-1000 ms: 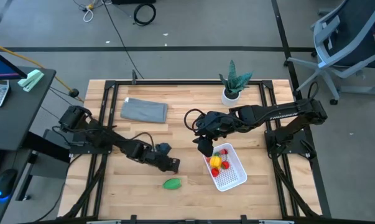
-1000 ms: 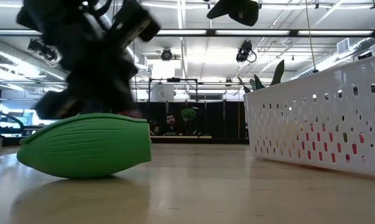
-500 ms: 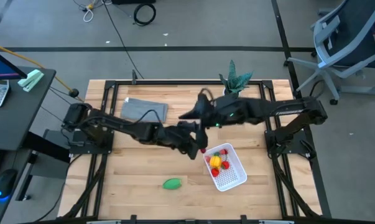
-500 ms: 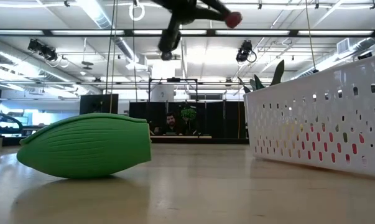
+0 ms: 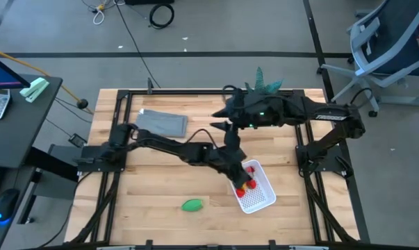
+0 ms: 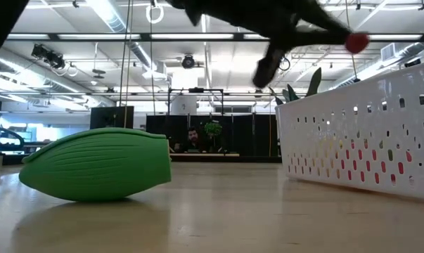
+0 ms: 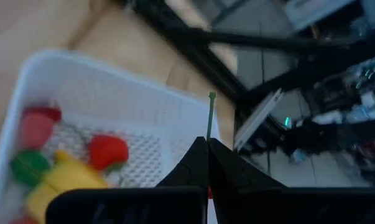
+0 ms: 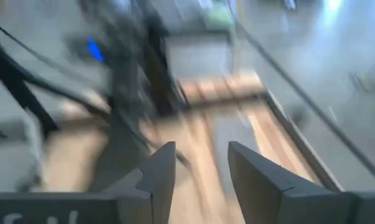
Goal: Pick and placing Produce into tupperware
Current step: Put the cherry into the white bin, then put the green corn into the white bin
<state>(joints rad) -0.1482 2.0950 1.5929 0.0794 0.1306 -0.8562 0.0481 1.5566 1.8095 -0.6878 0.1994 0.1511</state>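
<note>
The white perforated basket (image 5: 259, 196) (image 6: 366, 126) (image 7: 112, 81) stands right of the table's middle and holds red and yellow pieces (image 7: 81, 168). My left gripper (image 5: 242, 179) (image 7: 208, 144) hangs above its far-left part, shut on a small red piece (image 6: 356, 43) with a thin green stem. The larger green oval piece (image 5: 192, 205) (image 6: 95, 165) lies on its side on the wood, left of the basket. My right gripper (image 5: 226, 128) (image 8: 203, 168) is open, raised over the table's far middle. My left gripper pinches the small red piece between its two fingers, coming from above and slanting toward the table's right. Only the thin green stem (image 7: 211, 115) sticks out past the fingertips, and a sliver of red (image 7: 209, 193) shows between them. The piece is lifted clear, above the basket.
A folded grey cloth (image 5: 160, 123) lies at the far left, and a spiky potted plant (image 5: 263, 89) stands at the far edge behind the right arm. Bare wood lies between the green piece and the basket. A person shows far back in the room (image 6: 191, 138).
My left gripper has risen from the table beside the green oval piece and swung toward the table's right with the red piece, ending above the basket. My right gripper has drawn back from the basket, up and toward the far edge. The green piece has stayed put.
</note>
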